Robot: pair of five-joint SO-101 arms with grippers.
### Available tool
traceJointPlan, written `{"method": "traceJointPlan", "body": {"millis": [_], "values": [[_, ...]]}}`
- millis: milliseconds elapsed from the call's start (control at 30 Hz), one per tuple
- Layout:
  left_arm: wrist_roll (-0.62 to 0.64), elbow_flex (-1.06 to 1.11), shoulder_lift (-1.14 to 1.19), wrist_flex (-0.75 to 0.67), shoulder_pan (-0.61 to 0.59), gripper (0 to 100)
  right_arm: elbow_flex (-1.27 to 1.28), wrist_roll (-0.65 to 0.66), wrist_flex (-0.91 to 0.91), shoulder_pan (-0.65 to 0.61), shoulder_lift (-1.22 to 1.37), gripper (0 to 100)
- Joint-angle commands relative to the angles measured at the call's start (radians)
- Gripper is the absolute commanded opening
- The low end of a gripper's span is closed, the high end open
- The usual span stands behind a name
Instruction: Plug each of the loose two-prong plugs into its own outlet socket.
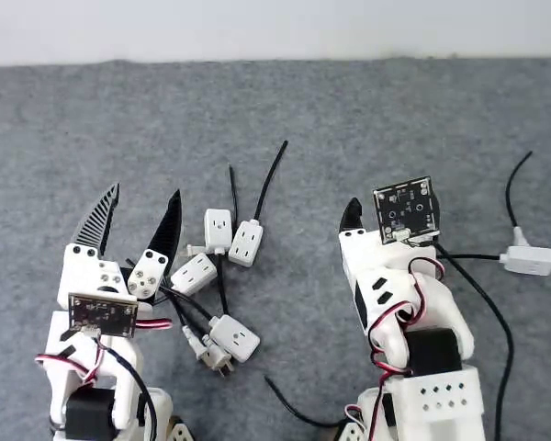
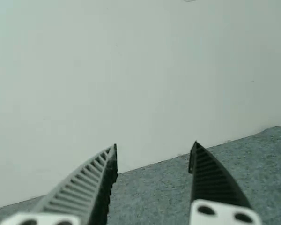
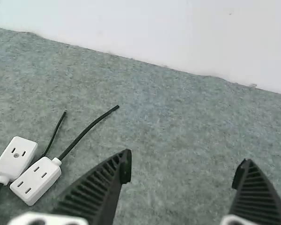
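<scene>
Several white outlet sockets (image 1: 234, 337) lay bunched with their black cords (image 1: 269, 179) between the two arms, toward the near edge of the table (image 1: 285, 101) and left of its middle. What looked like a loose plug (image 1: 217, 357) sat at the near end of that bunch, touching the nearest socket, its prongs seemingly aimed at the near edge. The left gripper (image 1: 145, 193) stood with its jaws part open and nothing between them, one finger just beside the bunch. The plug therefore lay to the right of its tips and back toward the arm's base, and the left arm was clearly the nearer one. The right gripper (image 3: 186, 159) was wide and likewise empty, with two sockets off to its left. One more white piece (image 1: 529, 261) on a cord lay apart near the right edge, closer to the right arm; whether plug or socket I could not tell
</scene>
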Motion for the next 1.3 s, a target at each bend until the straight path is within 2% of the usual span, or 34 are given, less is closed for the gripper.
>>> {"method": "traceJointPlan", "body": {"millis": [0, 233, 467, 1267], "values": [[-0.006, -0.047, 0.008, 0.008, -0.003, 24, -0.064, 0.009, -0.012, -0.004, -0.001, 34.2], [-0.005, -0.059, 0.006, 0.044, 0.005, 24, -0.064, 0.008, -0.012, -0.004, -0.001, 34.2], [-0.011, 0.050, 0.008, -0.087, 0.005, 24, -0.064, 0.012, -0.016, -0.004, 0.008, 34.2], [-0.011, 0.050, 0.008, -0.089, 0.000, 24, -0.063, 0.012, -0.015, -0.004, 0.008, 34.2]]}}
